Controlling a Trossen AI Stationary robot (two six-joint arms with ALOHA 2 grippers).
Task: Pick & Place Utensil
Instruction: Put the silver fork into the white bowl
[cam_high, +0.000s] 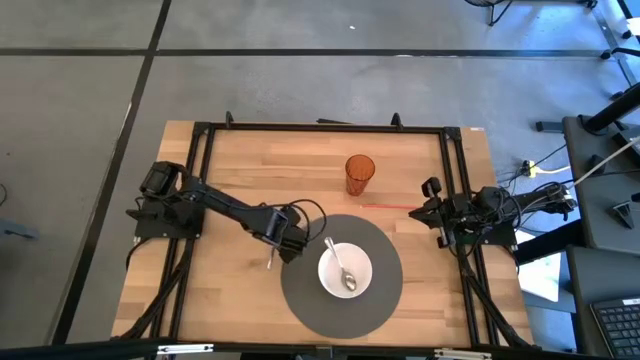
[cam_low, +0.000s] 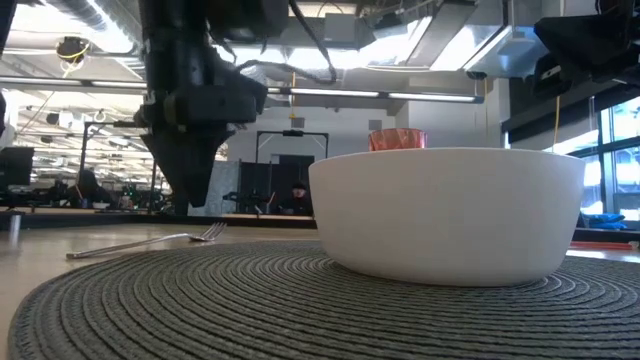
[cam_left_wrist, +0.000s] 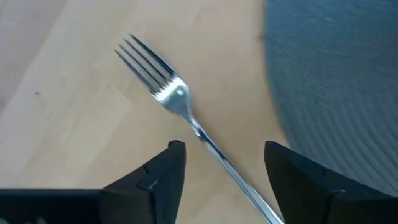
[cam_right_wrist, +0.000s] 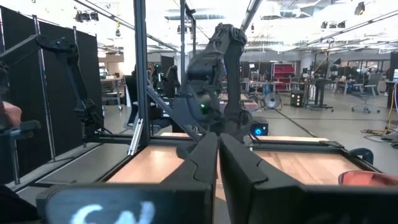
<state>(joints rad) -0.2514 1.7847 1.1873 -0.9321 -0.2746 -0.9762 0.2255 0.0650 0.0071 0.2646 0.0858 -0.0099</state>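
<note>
Here the left gripper (cam_left_wrist: 221, 168) hangs over the fork (cam_left_wrist: 186, 115), fingers apart, handle between them — fork flat on the table (cam_high: 240, 170), just left of the mat (cam_high: 300, 300). Right gripper (cam_right_wrist: 219, 163) waits at the right edge, fingers together.

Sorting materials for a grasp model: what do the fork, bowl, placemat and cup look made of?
Fork: polished metal, shiny with bright glints. Bowl: likely ceramic or melamine, smooth matte white. Placemat: woven fibre or vinyl cord, grey ribbed rings. Cup: probably translucent orange plastic or glass. The open left gripper straddles the fork's handle.
</note>
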